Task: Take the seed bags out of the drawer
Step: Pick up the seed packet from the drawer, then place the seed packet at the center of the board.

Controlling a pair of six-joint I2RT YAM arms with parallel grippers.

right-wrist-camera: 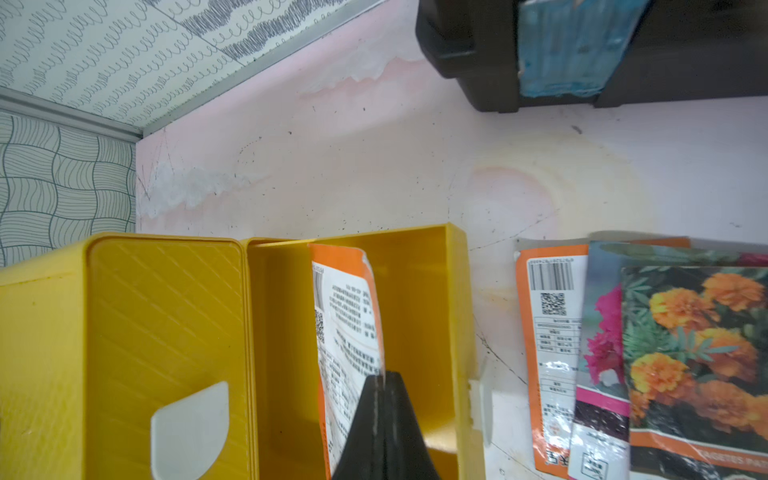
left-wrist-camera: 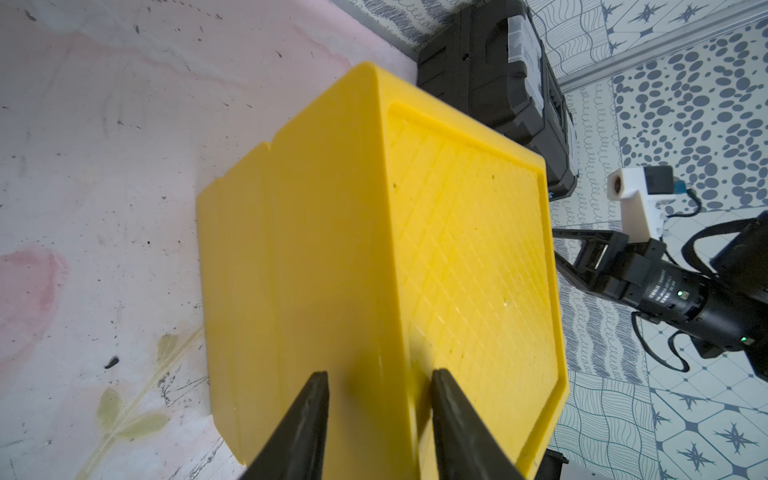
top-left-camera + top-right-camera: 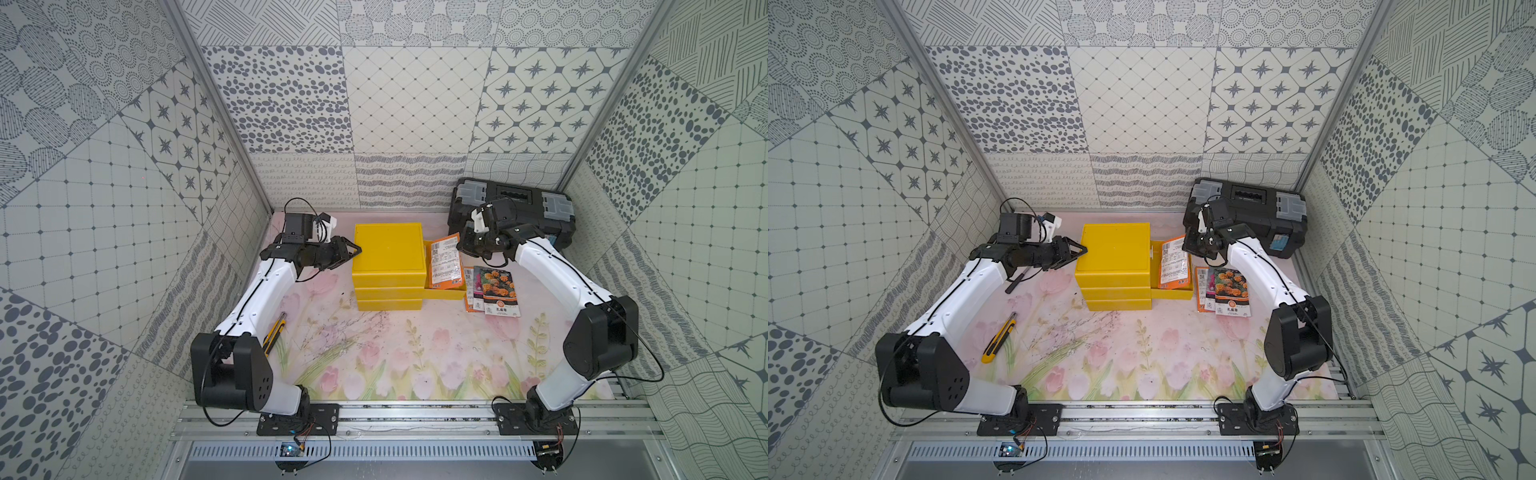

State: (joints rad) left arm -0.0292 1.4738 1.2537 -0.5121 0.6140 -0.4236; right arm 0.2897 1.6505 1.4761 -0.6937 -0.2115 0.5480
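We set twelve o'clock at the back wall (image 3: pixel 415 124) and centre on the cube (image 3: pixel 388 266). We log the drawer (image 3: pixel 444 294) out at three, one seed bag (image 3: pixel 446 262) in it. Three more bags (image 3: pixel 496 293) overlap on the table (image 3: pixel 374 357) at four, just beside the drawer. We find the toolbox (image 3: pixel 513 208) at two and the knife (image 3: pixel 999 338) at eight.

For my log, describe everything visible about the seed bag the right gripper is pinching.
The seed bag is a flat, glossy, orange-edged packet showing its white printed side with barcode and QR code. It stands tilted and slightly curled over the open yellow drawer, one edge pinched in the shut right gripper. Whether its lower end touches the drawer cannot be told.
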